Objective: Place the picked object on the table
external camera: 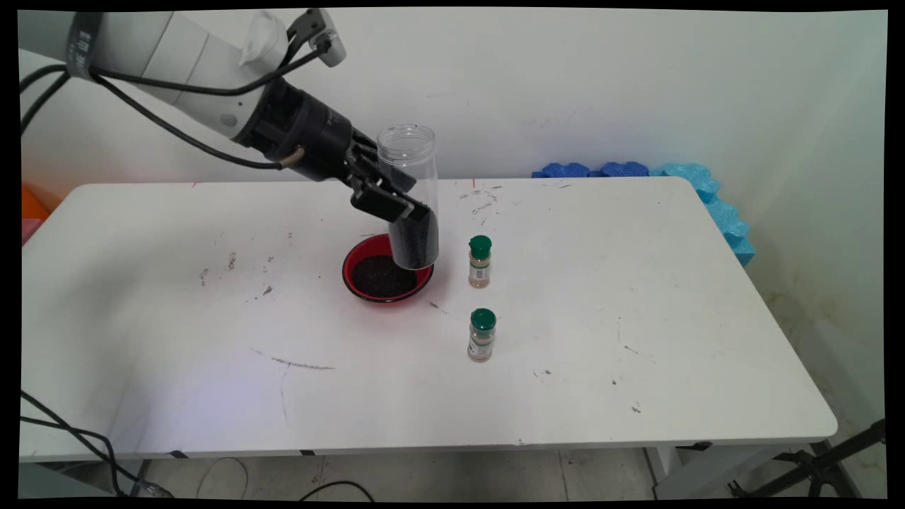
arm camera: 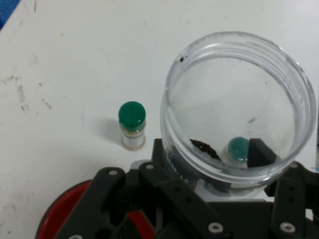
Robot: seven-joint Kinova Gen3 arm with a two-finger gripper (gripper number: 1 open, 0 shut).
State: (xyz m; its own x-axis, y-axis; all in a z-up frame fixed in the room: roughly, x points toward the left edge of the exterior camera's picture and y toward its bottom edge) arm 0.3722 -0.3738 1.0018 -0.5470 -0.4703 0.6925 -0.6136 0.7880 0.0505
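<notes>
My gripper (external camera: 404, 214) is shut on a clear, lidless plastic jar (external camera: 409, 185), held upright with its mouth up. Dark grains fill the jar's lower part. The jar's base hangs high above the table, nearer the front than a red bowl (external camera: 348, 272) that holds more dark grains. In the hand view the jar (arm camera: 239, 45) fills the right side, the gripper (arm camera: 214, 167) clasps it low down, and the bowl's rim (arm camera: 50, 219) shows at bottom left. Two small spice bottles with green caps stand right of the bowl, one farther back (external camera: 479, 262) (arm camera: 132, 126) and one nearer (external camera: 481, 335).
The white table (external camera: 636, 318) carries scuffs and dark specks. Blue foam pieces (external camera: 615, 170) and lighter blue ones (external camera: 717, 208) lie along the back right corner. An orange object (external camera: 32, 205) sits at the left edge. Black cables (external camera: 71, 431) hang at the front left.
</notes>
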